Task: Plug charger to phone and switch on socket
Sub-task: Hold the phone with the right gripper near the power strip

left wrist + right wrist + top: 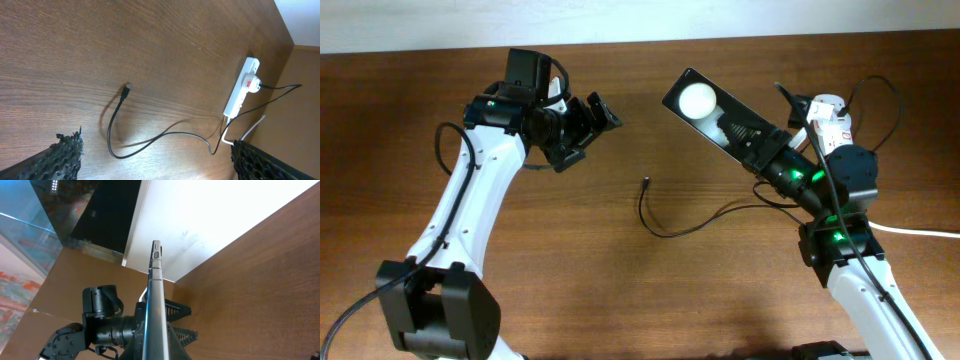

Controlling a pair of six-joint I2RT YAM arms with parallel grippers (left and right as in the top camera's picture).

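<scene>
One phone (pixel 705 105) clamped in the right hand (pixel 757 143), held tilted, seen edge-on from the right wrist, one charger (pixel 108 132) lying loose on the table (pixel 570 260), tip unplugged, one socket (pixel 241 90) near the table edge, partly hidden overhead by the right arm, switch position unreadable, left hand (pixel 585 128) empty, fingers apart.

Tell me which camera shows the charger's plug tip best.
Left wrist: the plug tip lies bare on the table, clear and unblocked. Overhead shows it only as a tiny dark speck. Right wrist misses it, showing the phone edge-on.
</scene>
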